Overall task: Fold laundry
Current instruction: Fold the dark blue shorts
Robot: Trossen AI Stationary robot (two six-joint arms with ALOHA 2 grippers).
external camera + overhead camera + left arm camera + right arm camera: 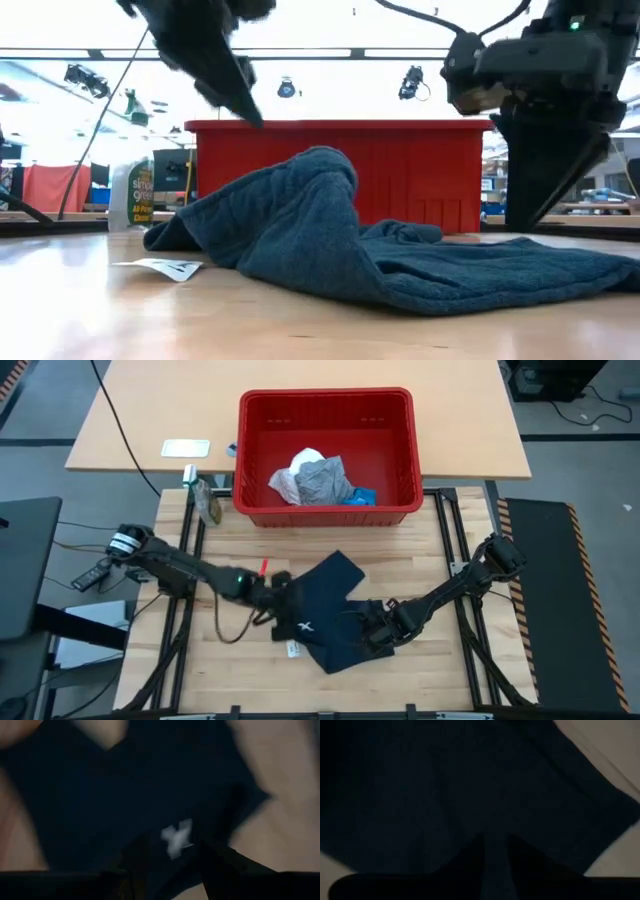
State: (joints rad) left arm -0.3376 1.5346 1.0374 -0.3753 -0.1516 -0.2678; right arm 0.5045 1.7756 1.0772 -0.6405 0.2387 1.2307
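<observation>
The dark navy cloth (335, 605) lies spread on the wooden table, with one fold standing up as a hump (320, 170). A white logo (176, 839) and a white tag (165, 267) show near its left edge. My left gripper (283, 598) hangs open above the cloth's left part, clear of the hump in the low view (250, 115). My right gripper (372, 632) is just above the cloth's near right part, partly open. The grey cloth (322, 482) and the white crinkly cloth (295, 472) lie in the red basket (325, 395). My right gripper holds nothing; a strip of cloth (495, 855) shows in the narrow gap between the two fingers. The fingers come steeply from above. The cloth below them lies flat on the table (560, 265). How many layers it has does not show.
The red basket stands at the table's far edge, with a small blue thing (360, 497) beside the cloths in it. A bottle (207, 500) stands left of the basket. A white card (186, 448) lies on the farther table. Bare wood shows left and right of the navy cloth.
</observation>
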